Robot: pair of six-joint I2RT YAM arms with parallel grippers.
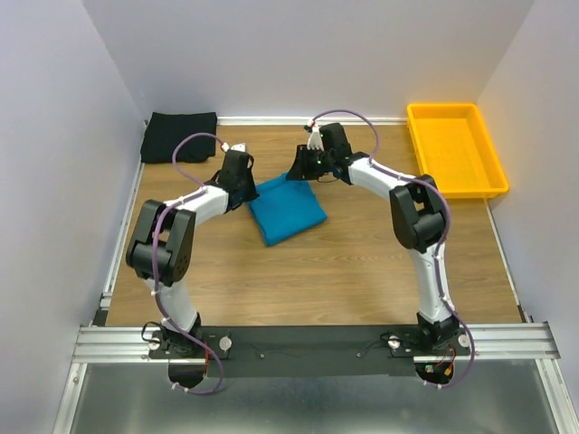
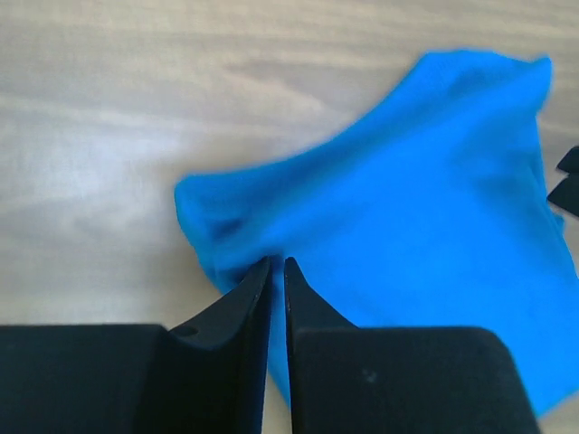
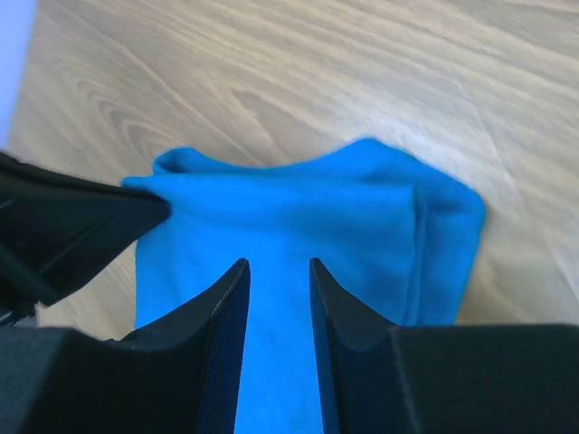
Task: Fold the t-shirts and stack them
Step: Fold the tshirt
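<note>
Nearly shut on teal t-shirt (image 2: 425, 226) edge, left pincer (image 2: 277, 264); right pincer (image 3: 276, 264) ajar.

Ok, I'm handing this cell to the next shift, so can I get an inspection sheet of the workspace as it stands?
Surface: wooden table, no marks seen.
Job's things: teal shirt folded, mid-table; black shirt folded in the far left corner; the two lie apart, not yet stacked.
Clutter: yellow tray in the far right corner, nothing seen in it.
Grippers: left tool, jaws almost together at the teal shirt's edge, grip unclear; right tool open over the same shirt.
Cables: purple cables looped along both arms.
Surroundings: pale walls on three sides; metal rail at the near edge.
</note>
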